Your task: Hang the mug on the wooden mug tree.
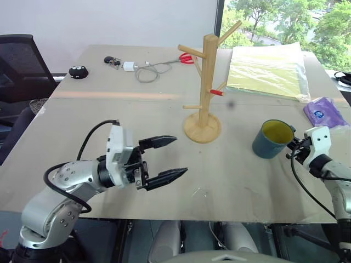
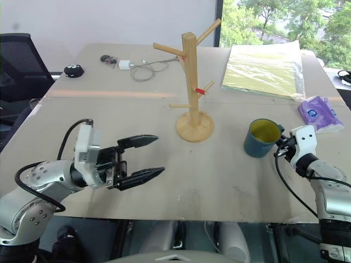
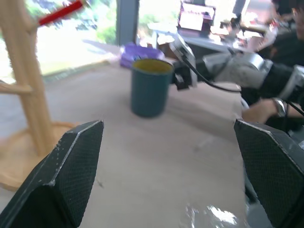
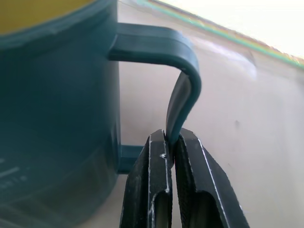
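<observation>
Right gripper [image 4: 172, 142]: black ribbed fingers pressed together on the lower part of the mug's [image 1: 272, 139] thin teal handle; the handle strip sits pinched between the pads. Mug stands upright on the table [image 1: 164, 170], toward the right side, handle facing the right gripper. Glossy dark teal outside, yellow-green inside, nothing visible in it; its floor is out of sight.

Left gripper [image 1: 163, 160]: spread wide, holding nothing, hovering level over the near-left part of the table and pointing across toward the mug. Fingers are black, wedge-shaped, with cross-hatched pads.

Wooden mug tree [image 1: 205, 90] is mid-table, between the two grippers and further back, well apart from the mug. Square light-wood post on a round disc base, angled pegs, one red-tipped peg on its right side. All pegs bare.

Tabletop is matte beige board with a seam running across behind the tree's base. Open surface between mug and tree, and in front of both.

Far edge clutter: red-handled scissors [image 1: 187, 58], white charger with coiled cable [image 1: 140, 68], small black round object [image 1: 78, 72], keys [image 1: 113, 61]. Back right: clear plastic bag of yellow-green sheets [image 1: 267, 70]. Purple tissue packet [image 1: 326, 113] lies at the right edge, just behind the right gripper. Black chair [image 1: 22, 60] off the left edge.
</observation>
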### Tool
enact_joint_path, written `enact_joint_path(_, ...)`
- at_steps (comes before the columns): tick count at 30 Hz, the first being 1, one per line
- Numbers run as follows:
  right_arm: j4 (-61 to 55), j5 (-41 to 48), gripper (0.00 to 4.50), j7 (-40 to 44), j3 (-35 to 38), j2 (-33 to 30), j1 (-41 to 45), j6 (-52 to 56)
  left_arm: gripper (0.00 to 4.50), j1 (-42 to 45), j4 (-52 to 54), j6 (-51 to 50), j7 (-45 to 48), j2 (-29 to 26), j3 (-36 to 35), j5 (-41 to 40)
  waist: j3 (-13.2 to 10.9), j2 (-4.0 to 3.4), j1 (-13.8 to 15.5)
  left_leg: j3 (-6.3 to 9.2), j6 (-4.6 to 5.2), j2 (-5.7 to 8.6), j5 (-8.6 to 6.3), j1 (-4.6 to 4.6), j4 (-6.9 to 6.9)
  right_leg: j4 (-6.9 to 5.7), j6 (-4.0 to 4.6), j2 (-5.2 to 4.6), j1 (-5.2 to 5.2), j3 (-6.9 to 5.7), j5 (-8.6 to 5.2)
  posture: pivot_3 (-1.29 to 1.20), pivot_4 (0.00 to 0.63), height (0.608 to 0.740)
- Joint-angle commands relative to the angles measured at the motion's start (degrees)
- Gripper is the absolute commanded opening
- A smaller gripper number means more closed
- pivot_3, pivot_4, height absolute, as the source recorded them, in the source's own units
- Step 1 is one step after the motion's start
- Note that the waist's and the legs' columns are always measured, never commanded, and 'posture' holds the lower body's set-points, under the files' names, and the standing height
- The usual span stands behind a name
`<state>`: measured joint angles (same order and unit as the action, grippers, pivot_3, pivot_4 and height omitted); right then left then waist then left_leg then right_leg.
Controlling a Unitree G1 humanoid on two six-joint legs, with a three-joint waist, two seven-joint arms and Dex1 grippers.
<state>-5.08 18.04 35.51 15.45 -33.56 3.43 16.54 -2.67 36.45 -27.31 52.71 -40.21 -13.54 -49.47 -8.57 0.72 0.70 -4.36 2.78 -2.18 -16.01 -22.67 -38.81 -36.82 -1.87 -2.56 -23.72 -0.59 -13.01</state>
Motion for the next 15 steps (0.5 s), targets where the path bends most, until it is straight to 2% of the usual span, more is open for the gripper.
enact_joint_path(1, -14.46, 2.07, 0.10, 0.52, 1.22, -3.92, -0.72, 4.08, 4.50, -2.24, -0.69, 6.72, 2.53, 2.88, -3.52, 0.73, -0.03, -0.05, -0.09, -0.02, 0.00, 0.00, 0.00, 0.00, 0.00, 0.00, 0.00, -0.01, 0.00, 0.02, 0.00, 0.00, 0.150, 0.740)
enact_joint_path(4, -24.64, 2.52, 0.10, -1.06, 0.37, -7.50, 0.33, 11.24, 4.50, -5.91, 0.25, 9.38, 4.01, 3.97, -5.94, 0.42, -0.02, -0.01, -0.12, 0.00, -0.01, -0.03, 0.00, 0.01, 0.00, 0.00, -0.01, 0.01, 0.00, -0.01, 0.00, 0.00, 0.150, 0.740)
enact_joint_path(7, -33.01, 0.21, 0.10, -1.20, -3.26, -13.12, 2.93, 17.05, 4.50, -10.26, -1.24, 9.48, 7.51, 2.65, -10.78, -2.43, -0.04, 0.00, -0.21, 0.00, 0.00, -0.03, 0.00, 0.00, 0.00, 0.01, 0.01, -0.01, -0.01, -0.02, -0.01, 0.00, 0.150, 0.740)
enact_joint_path(11, -39.98, -0.32, 0.10, -3.29, -10.75, -17.10, 13.46, 27.93, 4.50, -12.63, -4.58, 8.99, 11.70, 0.67, -14.96, -4.40, -0.08, 0.03, -0.26, 0.05, -0.01, -0.06, 0.00, -0.01, -0.02, 0.02, -0.16, -0.03, -0.05, -0.11, -0.13, 0.00, 0.150, 0.740)
enact_joint_path(15, -41.62, -2.15, 0.10, -4.74, -18.77, -18.26, 23.26, 36.51, 4.50, -12.30, -4.82, 8.53, 11.32, 0.48, -14.29, -4.44, -0.07, 0.13, 0.08, 0.08, -0.01, -0.07, 0.00, -0.01, -0.03, 0.04, -0.07, -0.15, -0.09, -0.20, -0.08, 0.00, 0.150, 0.740)
